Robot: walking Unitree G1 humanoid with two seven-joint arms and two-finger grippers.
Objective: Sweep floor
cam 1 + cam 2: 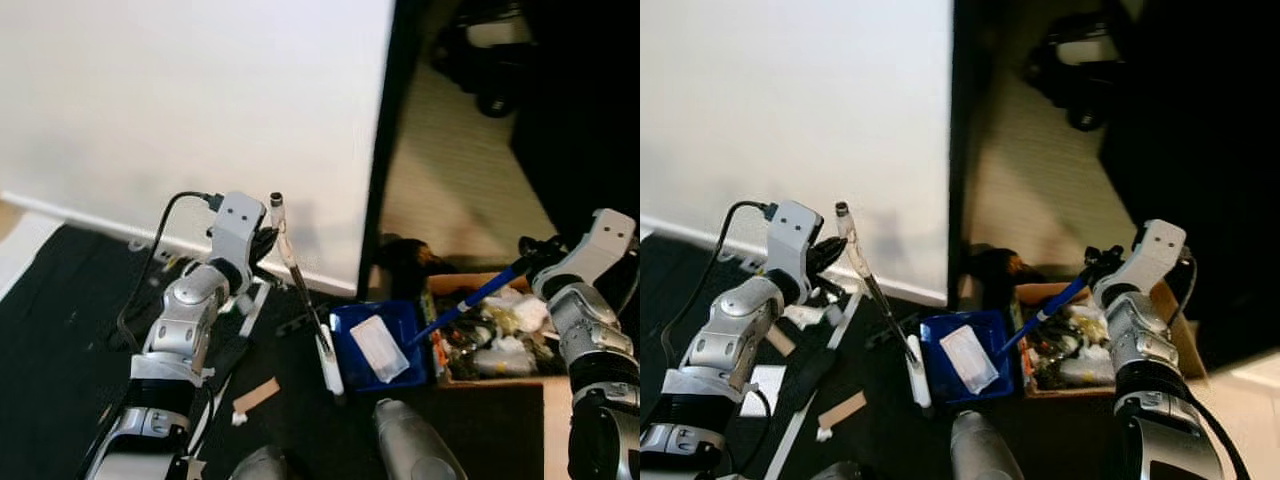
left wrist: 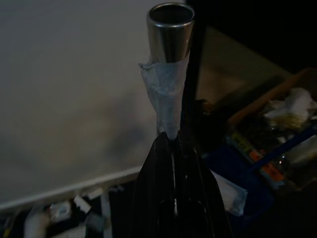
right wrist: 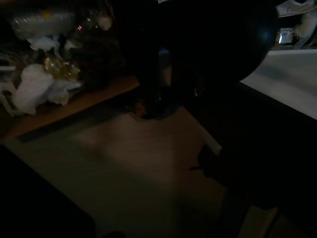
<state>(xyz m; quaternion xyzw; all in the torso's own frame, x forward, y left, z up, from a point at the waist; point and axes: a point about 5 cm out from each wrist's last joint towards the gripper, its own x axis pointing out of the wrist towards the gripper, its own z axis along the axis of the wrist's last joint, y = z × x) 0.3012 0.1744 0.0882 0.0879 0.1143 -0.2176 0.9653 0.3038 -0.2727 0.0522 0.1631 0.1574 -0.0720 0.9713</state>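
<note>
The dustpan (image 1: 352,330) was deep blue, and the flat packet (image 1: 379,348) lying in it was pale white. Its long handle (image 1: 470,298) was the same blue. The broom handle (image 1: 296,270) was silvery metal, wrapped near its top in greyish-white tape (image 2: 166,96). The cardboard box (image 1: 497,378) was tan, its litter mostly white and yellowish. The floor mat (image 1: 70,300) was black, the wall panel (image 1: 190,110) plain white. Both arms were silver, with black fingers (image 2: 173,198).

Tilted broom (image 1: 300,290) beside blue dustpan (image 1: 378,345) (paper inside)
</note>
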